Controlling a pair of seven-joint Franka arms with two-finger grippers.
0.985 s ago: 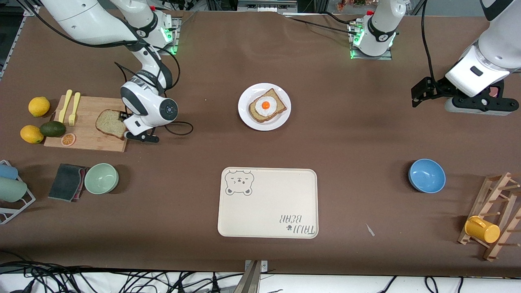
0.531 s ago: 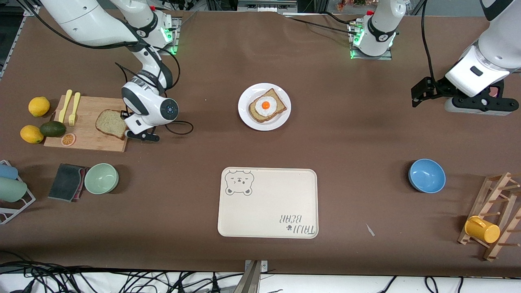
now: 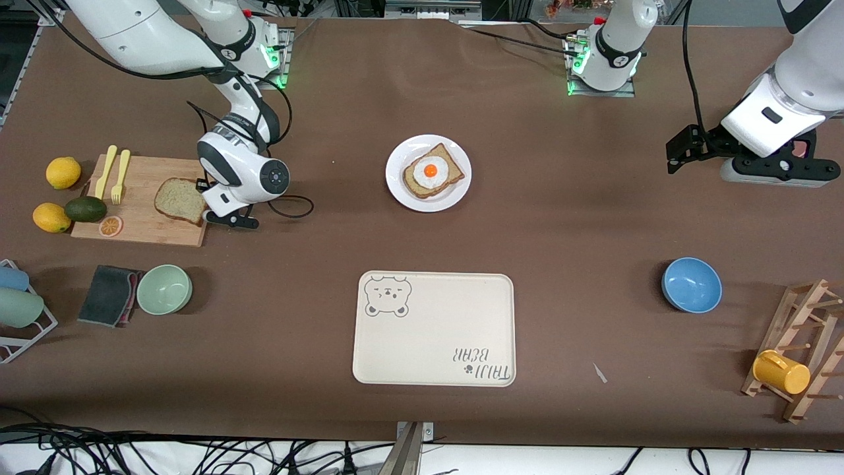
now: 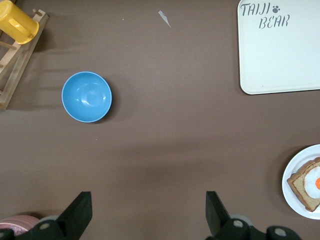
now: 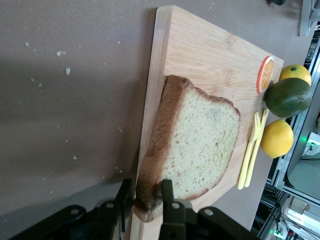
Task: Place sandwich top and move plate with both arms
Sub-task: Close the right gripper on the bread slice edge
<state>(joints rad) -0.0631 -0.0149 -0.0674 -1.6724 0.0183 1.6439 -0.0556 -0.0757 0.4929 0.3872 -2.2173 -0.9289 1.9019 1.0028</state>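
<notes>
The sandwich top (image 3: 178, 200), a plain wholemeal slice, lies on a wooden cutting board (image 3: 140, 186) at the right arm's end of the table. My right gripper (image 3: 202, 199) is at the board's edge, closing on the crust of the slice (image 5: 200, 142); its tips (image 5: 145, 192) are around that edge. The white plate (image 3: 396, 189) sits mid-table and holds a bread slice with a fried egg (image 3: 431, 173). It also shows in the left wrist view (image 4: 294, 172). My left gripper (image 4: 147, 210) is open and empty, waiting above bare table at the left arm's end (image 3: 768, 171).
Lemons (image 3: 63, 173), an avocado (image 3: 85, 209), an orange slice and a yellow fork and knife lie on or beside the board. A cream bear-print tray (image 3: 433, 328), a green bowl (image 3: 164, 289), a blue bowl (image 3: 691, 284), a dark cloth and a wooden rack with a yellow mug (image 3: 781, 371) stand nearer the front camera.
My right gripper has narrowed around the slice's crust. The slice has barely shifted. The left arm has not moved.
</notes>
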